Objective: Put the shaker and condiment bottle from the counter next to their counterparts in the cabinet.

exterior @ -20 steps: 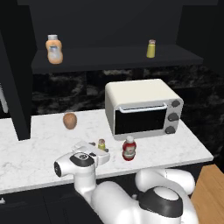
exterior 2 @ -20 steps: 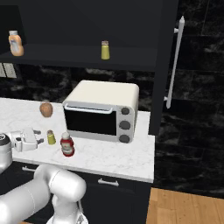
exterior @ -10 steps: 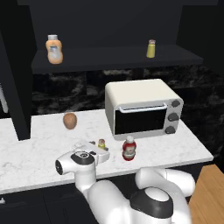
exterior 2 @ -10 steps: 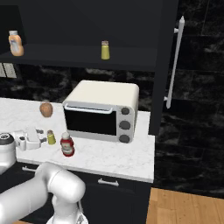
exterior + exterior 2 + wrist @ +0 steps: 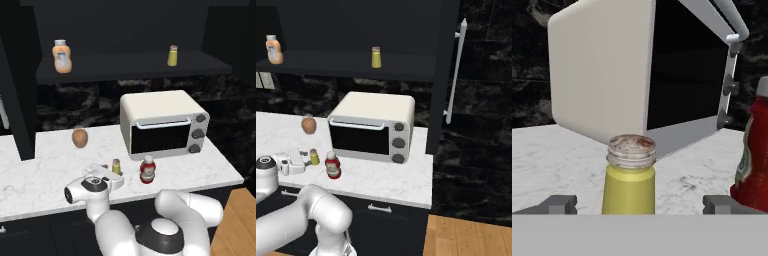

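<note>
Low over the counter [image 5: 45,170], gripper [image 5: 632,204] spread wide, fingertips [image 5: 559,204] flanking the shaker [image 5: 629,175] with clear gaps either side, nothing gripped. Seen from the left base, gripper [image 5: 111,176] just short of the shaker [image 5: 116,166]; from the right base, gripper [image 5: 302,159] level with the shaker [image 5: 314,156]. Lower part of the shaker cut off at the bottom of the hand view, so no telling how deep the fingers reach.

Just beside, condiment bottle [image 5: 753,155] upright on the marble, cropped by the hand view's right edge; also visible at [image 5: 147,169] and [image 5: 332,165]. Behind both, white toaster oven [image 5: 162,122]. Brown egg-shaped thing [image 5: 79,138] well apart, further left. Up on the cabinet [image 5: 130,67] shelf, orange bottle [image 5: 62,56] and second shaker [image 5: 172,55], far apart from each other; label detail too small to read.

Compared with half a second back: hand pushed a touch nearer the shaker, everything else unmoved.
</note>
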Robot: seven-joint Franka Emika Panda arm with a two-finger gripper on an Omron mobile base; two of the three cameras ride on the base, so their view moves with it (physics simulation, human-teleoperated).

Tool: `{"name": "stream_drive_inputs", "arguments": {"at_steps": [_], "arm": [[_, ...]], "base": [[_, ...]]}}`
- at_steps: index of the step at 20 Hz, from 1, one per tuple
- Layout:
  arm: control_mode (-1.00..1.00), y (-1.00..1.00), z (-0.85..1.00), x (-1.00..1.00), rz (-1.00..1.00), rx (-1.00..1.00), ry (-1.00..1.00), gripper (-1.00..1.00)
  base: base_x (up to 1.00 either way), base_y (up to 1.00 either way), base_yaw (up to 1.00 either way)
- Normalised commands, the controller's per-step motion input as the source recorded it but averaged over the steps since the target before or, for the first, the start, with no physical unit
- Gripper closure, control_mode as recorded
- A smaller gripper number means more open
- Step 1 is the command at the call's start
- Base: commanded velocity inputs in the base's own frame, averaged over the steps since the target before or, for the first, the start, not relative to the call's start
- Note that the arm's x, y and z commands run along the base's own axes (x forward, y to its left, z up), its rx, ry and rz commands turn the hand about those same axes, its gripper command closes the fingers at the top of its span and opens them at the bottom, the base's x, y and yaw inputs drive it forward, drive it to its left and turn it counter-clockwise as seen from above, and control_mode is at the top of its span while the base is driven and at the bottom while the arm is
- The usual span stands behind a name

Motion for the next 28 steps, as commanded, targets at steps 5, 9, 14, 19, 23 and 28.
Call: {"name": "stream_drive_inputs", "arguments": {"at_steps": [5,9,14,19,23,28], "arm": [[-1.0,0.22,-0.16,0.2,0.0,0.0,0.0,-1.0],[-1.0,0.0,0.0,0.24,0.0,0.0,-0.02,-1.0],[-1.0,-0.01,-0.01,0.32,0.0,0.0,-0.01,-1.0],[-1.0,-0.09,-0.07,0.18,0.0,0.0,0.0,-1.0],[-1.0,-0.31,0.0,-0.13,-0.01,0.07,-0.03,-1.0],[-1.0,-0.42,0.0,-0.11,-0.08,0.07,-0.02,-1.0]], "base": [[0.0,0.0,0.0],[0.0,0.0,0.0],[0.0,0.0,0.0],[0.0,0.0,0.0],[0.0,0.0,0.0],[0.0,0.0,0.0]]}}
